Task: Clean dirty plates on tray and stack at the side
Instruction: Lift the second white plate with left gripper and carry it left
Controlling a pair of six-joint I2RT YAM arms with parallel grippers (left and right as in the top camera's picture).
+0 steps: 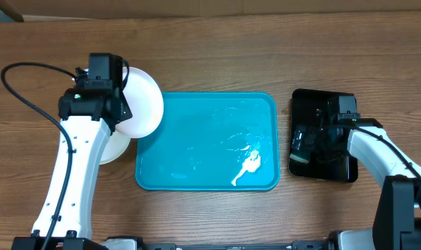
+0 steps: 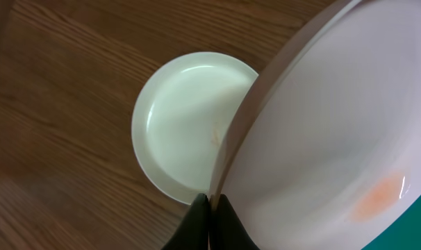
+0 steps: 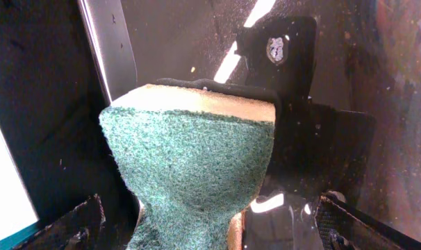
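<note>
From above, the left gripper (image 1: 124,111) had a white plate (image 1: 144,104) by its rim. Its jaws were shut tight on the edge, and the plate was tipped steeply across the left end of the turquoise tray (image 1: 196,173). A second plate (image 1: 112,151) lay flat on the table (image 1: 210,48) just beside the tray, mostly under the arm. The left wrist camera gave what the top view could not: an orange smear (image 2: 377,198) on the held plate's face, and a much fainter mark on the plate below (most of its round showed there). Only the overhead showed the white streak (image 1: 248,167) on the tray floor near its right end.

The right gripper (image 1: 311,142) sat low over the black tray (image 1: 335,170), well apart from the plates. Its own camera showed the fingers (image 3: 78,222) spread wide at the lower corners. A green-faced sponge (image 3: 190,160) sat between them, touching neither where I could see. The frame cut off the sponge's bottom, so I could not tell whether it rested on the black tray.
</note>
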